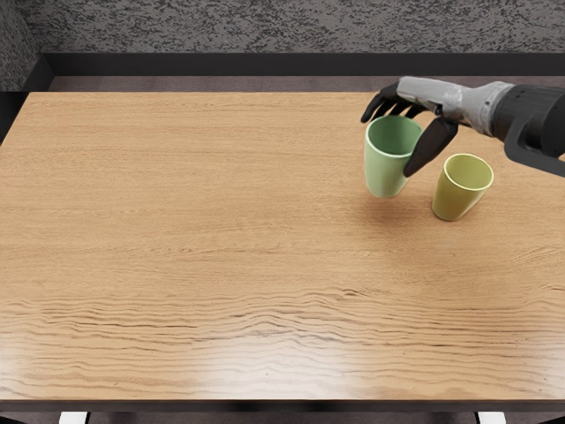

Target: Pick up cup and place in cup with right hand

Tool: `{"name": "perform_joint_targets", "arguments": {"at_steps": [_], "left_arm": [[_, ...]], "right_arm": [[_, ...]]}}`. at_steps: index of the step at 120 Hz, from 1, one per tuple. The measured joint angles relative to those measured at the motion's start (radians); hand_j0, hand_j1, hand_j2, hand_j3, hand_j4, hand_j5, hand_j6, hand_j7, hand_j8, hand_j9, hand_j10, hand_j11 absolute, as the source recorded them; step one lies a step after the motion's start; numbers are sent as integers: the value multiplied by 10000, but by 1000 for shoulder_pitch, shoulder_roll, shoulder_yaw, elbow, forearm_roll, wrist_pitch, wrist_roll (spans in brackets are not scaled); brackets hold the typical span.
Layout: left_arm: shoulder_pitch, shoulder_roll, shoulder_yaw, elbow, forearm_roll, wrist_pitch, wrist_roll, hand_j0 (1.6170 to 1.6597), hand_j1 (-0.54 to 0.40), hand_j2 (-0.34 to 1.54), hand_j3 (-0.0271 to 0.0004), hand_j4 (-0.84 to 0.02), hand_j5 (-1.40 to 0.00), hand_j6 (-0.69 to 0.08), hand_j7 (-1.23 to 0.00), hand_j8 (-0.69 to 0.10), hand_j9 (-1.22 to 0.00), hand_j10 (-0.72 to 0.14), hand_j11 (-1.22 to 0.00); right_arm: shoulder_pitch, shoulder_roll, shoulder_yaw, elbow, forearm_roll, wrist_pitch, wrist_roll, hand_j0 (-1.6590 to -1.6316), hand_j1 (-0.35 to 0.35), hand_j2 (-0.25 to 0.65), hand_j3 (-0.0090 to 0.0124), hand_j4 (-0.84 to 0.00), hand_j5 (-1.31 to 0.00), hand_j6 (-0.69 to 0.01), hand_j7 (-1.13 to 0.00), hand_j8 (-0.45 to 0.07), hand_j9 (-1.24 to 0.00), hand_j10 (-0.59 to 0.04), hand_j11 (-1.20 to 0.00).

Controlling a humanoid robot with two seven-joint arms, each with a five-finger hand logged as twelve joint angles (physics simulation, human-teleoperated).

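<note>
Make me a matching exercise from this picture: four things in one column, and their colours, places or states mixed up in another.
1. green cup
2. yellow cup
3. robot hand
4. table

A. wood-grained
B. held between thumb and fingers
C. grey, with black fingers
D. standing, not held

Pairs: 1-B, 2-D, 3-C, 4-A

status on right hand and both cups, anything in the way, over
Right hand gripping pale green tapered cup. Olive-yellow tapered cup upright close by, not yet nested. No obstacle visible between them. Left hand out of view.
</note>
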Motion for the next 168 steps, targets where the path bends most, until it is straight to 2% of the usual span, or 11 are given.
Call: {"name": "perform_joint_targets", "arguments": {"at_steps": [17, 31, 49, 106, 125, 133, 145, 146, 147, 168], "left_arm": [[0, 0, 0, 0, 0, 0, 0, 16581, 3491, 0, 0, -2, 0, -3, 0, -2, 0, -1, 0], [0, 0, 0, 0, 0, 0, 0, 16581, 3491, 0, 0, -3, 0, -3, 0, -3, 0, -2, 0], [0, 0, 0, 0, 0, 0, 0, 16581, 3491, 0, 0, -3, 0, -3, 0, -3, 0, -2, 0], [0, 0, 0, 0, 0, 0, 0, 16581, 3491, 1, 0, -3, -1, -3, -1, -3, -1, -2, 0], [0, 0, 0, 0, 0, 0, 0, 16581, 3491, 1, 0, -3, -1, -3, -1, -3, -1, -2, 0], [0, 0, 0, 0, 0, 0, 0, 16581, 3490, 1, 0, -2, -1, -3, -1, -3, -1, -2, 0], [0, 0, 0, 0, 0, 0, 0, 16581, 3491, 1, -1, -3, -1, -4, -1, -3, -1, -2, -1], [0, 0, 0, 0, 0, 0, 0, 16581, 3491, 1, 0, -3, -1, -4, -1, -3, -1, -2, 0], [0, 0, 0, 0, 0, 0, 0, 16581, 3491, 1, -1, -3, -1, -4, -1, -3, -1, -2, -1], [0, 0, 0, 0, 0, 0, 0, 16581, 3491, 1, -1, -3, -1, -4, -1, -3, -1, -2, -1]], "right_arm": [[-1, -47, 25, 5, 41, 31, 0, -16576, 999, 1094, 2, -4189, -5653, -3574, -5562, -3474, -5565, -4241, -5565], [-2, -82, 45, 7, 68, 39, 0, -16576, 1047, 1187, -6, -4247, -5644, -3521, -5588, -3426, -5572, -4288, -5573], [-5, -138, 51, 10, 103, 48, 0, -16576, 1052, 1223, -1, -4255, -5634, -3518, -5584, -3430, -5561, -4295, -5562], [-24, -251, 59, -1, 117, 45, 0, -16574, 1074, 1129, -3, -4308, -5654, -3474, -5615, -3400, -5586, -4343, -5586], [-38, -258, 58, -29, 117, 35, 0, -16573, 1074, 1115, 0, -4352, -5709, -3454, -5667, -3372, -5657, -4379, -5655], [-40, -243, 56, -45, 115, 31, 0, -16574, 1062, 1136, 4, -4386, -5718, -3456, -5690, -3383, -5691, -4402, -5683], [-42, -215, 54, -83, 114, 28, 0, -16574, 1078, 1261, -4, -4389, -5760, -3442, -5717, -3338, -5720, -4412, -5714], [-42, -213, 54, -86, 115, 28, 0, -16573, 1110, 1180, 0, -4371, -5783, -3339, -5719, -3242, -5730, -4401, -5725], [-42, -212, 55, -89, 115, 28, 0, -16572, 1077, 1105, -5, -4372, -5785, -3260, -5721, -3285, -5729, -4404, -5724], [-43, -200, 58, -136, 113, 22, 0, -16574, 1109, 1170, 2, -4393, -5784, -3393, -5733, -3298, -5757, -4403, -5757]]}}
